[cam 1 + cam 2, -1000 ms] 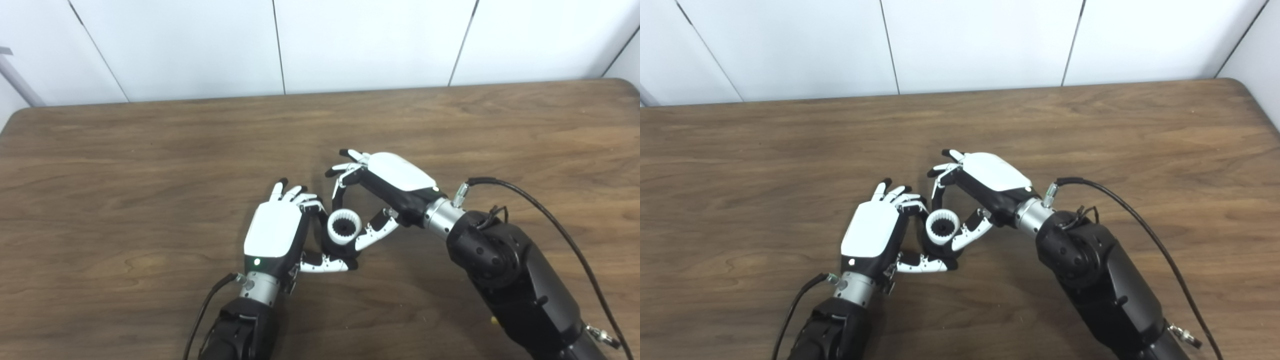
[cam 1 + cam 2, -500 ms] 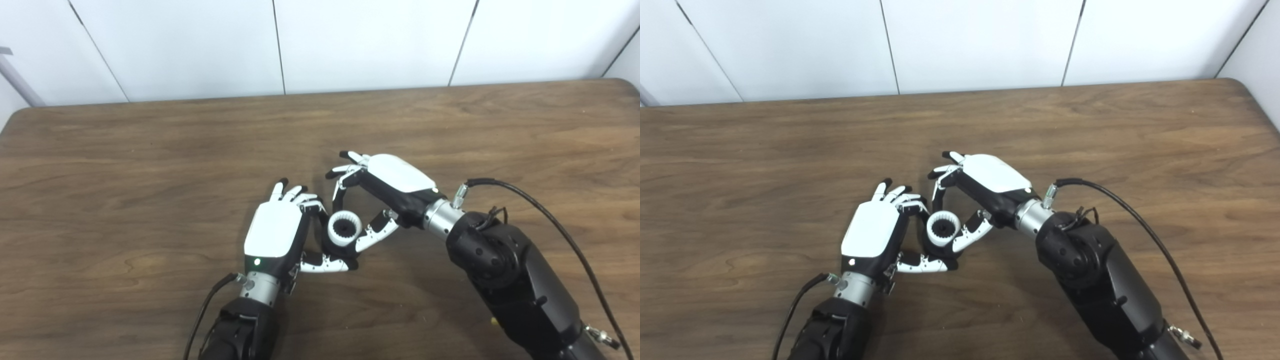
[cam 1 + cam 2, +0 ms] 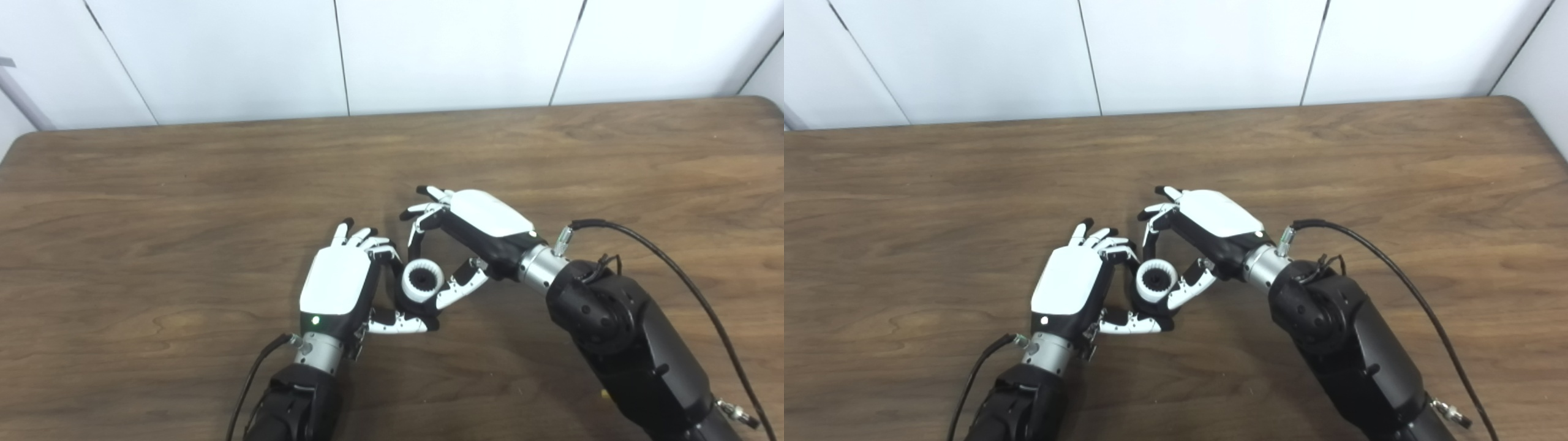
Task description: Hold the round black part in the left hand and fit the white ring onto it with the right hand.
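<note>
While my left hand point(image 3: 335, 286) cups the round black part point(image 3: 411, 301) low over the wooden table point(image 3: 184, 202), the left eye view shows the toothed white ring point(image 3: 422, 280) sitting on top, my right hand point(image 3: 484, 223) pinching its rim between thumb and fingers.

From the right eye, my left thumb point(image 3: 1130, 323) curls underneath the part.

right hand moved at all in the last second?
Yes, barely: the right hand sits slightly nearer the camera against the table wood grain. It is closed around the white ring, thumb at the near side.
</note>
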